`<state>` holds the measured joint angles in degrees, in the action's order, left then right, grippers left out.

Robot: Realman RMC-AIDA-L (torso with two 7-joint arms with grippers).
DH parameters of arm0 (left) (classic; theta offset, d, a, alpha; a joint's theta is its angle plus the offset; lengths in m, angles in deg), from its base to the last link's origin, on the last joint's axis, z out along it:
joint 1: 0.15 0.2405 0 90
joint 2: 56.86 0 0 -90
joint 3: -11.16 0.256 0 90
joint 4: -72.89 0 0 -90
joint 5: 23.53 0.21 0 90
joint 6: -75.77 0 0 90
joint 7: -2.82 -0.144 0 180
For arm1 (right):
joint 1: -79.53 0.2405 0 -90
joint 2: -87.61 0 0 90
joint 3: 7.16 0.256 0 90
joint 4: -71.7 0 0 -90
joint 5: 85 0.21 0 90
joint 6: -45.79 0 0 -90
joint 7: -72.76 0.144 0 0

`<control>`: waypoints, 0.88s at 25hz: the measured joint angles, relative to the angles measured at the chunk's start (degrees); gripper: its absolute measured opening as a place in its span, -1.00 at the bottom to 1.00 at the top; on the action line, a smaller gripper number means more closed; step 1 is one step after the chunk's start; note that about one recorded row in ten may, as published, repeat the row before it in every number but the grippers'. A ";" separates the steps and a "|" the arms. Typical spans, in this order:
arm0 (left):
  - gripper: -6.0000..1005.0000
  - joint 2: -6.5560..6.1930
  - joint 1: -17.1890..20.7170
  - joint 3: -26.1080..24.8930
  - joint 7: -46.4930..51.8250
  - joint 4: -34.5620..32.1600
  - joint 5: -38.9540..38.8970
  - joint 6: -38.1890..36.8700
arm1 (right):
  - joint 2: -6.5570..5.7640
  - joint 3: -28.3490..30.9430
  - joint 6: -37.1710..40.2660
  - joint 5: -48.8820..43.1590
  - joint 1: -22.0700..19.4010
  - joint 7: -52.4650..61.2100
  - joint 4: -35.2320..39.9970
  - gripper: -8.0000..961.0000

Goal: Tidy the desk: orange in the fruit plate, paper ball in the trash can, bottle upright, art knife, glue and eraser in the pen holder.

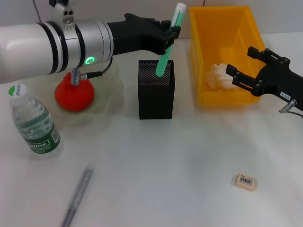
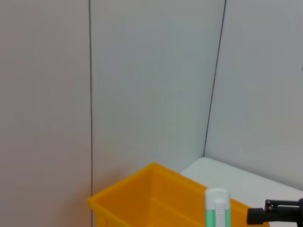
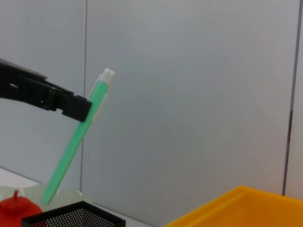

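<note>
Green plastic art knife with a white end (image 1: 169,40): pinched near its upper part in the left tool (image 1: 171,32), tilted, lower tip just over the open mouth of the black mesh pen holder (image 1: 156,90), apparently not yet let go inside; from the right wrist view, tip just above the mesh rim. Step in hand, by the look of it: lowering and releasing.

Done so far, judging from how things lie: red-orange round fruit (image 1: 73,94) resting in the pale translucent fruit plate (image 1: 111,87); crumpled white paper ball (image 1: 218,76) lying inside the yellow plastic bin (image 1: 208,28) that serves as trash can; clear water bottle with white cap and green label (image 1: 33,120) standing upright near the plate on the white bench (image 1: 165,165).

Left to do: small beige eraser with a barcode sticker (image 1: 245,181) lying flat near the front right of the bench, well apart from the holder; grey pen-like stick (image 1: 76,196), probably the glue, lying near the front left.

Right tool (image 1: 244,66): fingers spread, holding nothing, hovering at the near right corner of the bin, idle.
</note>
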<state>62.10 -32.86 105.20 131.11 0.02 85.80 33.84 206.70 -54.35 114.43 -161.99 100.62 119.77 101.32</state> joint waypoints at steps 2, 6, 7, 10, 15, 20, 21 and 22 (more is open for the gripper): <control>-0.62 -0.01 0.03 -0.01 -2.00 0.94 -1.98 0.77 | 0.00 -0.02 0.00 0.00 -0.11 0.02 0.00 0.60; -0.62 0.07 0.10 0.26 -8.64 3.95 -7.57 3.06 | 0.00 -0.07 0.04 0.00 -0.22 0.01 0.00 0.60; -0.62 0.06 0.11 0.33 -10.92 4.94 -9.72 3.56 | 0.00 0.00 0.25 0.00 -0.35 0.01 0.00 0.60; -0.62 0.05 0.16 0.43 -15.35 7.00 -13.66 4.29 | 0.00 0.04 0.37 0.00 -0.41 0.02 0.00 0.60; -0.62 0.04 0.19 0.55 -22.47 10.46 -20.63 4.64 | 0.00 -0.12 0.41 0.00 -0.45 0.07 0.00 0.60; -0.62 0.11 0.25 1.12 -26.68 12.22 -23.97 5.48 | 0.00 -0.40 0.50 0.00 -0.53 0.13 0.00 0.60; -0.62 0.11 0.25 1.12 -26.68 12.22 -23.97 5.48 | 0.00 -0.40 0.50 0.00 -0.53 0.13 0.00 0.60; -0.62 0.12 0.27 1.34 -27.27 12.47 -24.53 5.78 | 0.00 -0.42 0.52 0.00 -0.53 0.18 0.00 0.60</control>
<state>62.22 -32.60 106.54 103.84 12.49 61.27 39.62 206.70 -54.77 114.95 -161.99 100.09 119.94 101.32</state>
